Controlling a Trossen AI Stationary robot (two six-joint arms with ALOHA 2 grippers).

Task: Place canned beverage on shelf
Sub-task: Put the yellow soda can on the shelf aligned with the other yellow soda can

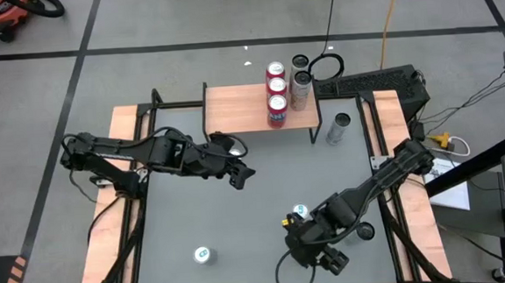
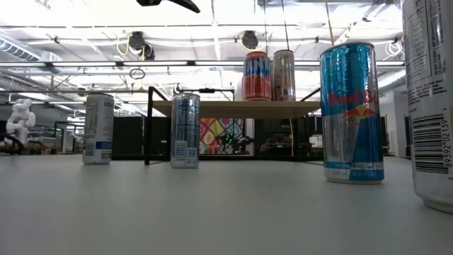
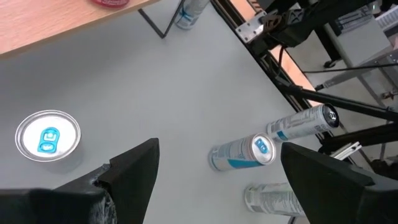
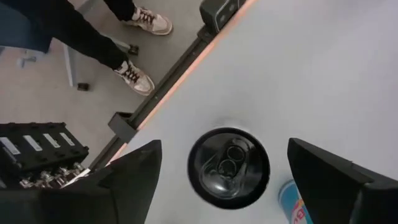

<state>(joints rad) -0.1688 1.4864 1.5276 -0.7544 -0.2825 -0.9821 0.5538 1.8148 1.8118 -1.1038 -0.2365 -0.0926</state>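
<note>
From above, five cans (image 1: 277, 94) are seen standing on the shelf (image 1: 237, 107), the left gripper (image 1: 239, 173) spread empty mid-table. In the right wrist view, the right gripper (image 4: 229, 180) is held released over a black-topped can (image 4: 229, 164).

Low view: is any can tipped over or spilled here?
Nothing stands out: the table cans and the shelf cans on the shelf all stand upright, with no spill on the table.

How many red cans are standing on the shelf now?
3. They stand in one line on the shelf: one at its far edge, one in the middle, one at its near edge. None seems hidden from above.
</note>
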